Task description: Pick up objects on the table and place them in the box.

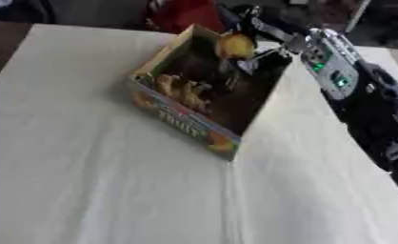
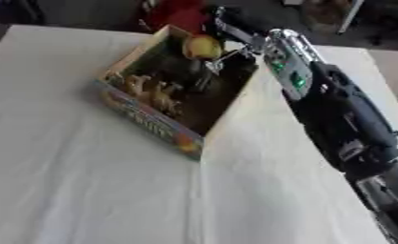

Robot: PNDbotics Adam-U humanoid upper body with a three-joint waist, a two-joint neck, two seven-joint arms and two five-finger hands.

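Left eye view: the box, printed cardboard with an open top, sits askew on the far middle of the table, which is covered in a pale cloth. The right arm comes in from the upper right and its hand is over the far corner of the box. A round yellow object, fruit-like, sits at the fingertips above the box interior; fingers appear curled about it, though how fully they close cannot be made out. Judgement: the object looks small, light and smooth-skinned, so likely slippery; best taken around its widest part with fingers and thumb on opposite sides. If it is a toy it should be stiff enough to drop a short way without harm. Tan and yellowish items already lie inside along the near wall. Left hand not seen. Right eye view: same arrangement, the box shifted left in frame, the arm filling the right side with green lights showing on the forearm. The yellow object is at the far rim, just inside or over the opening; whether it is touching the wall I cannot tell. The hand is beside and under it. No loose objects are visible on the cloth around the box.
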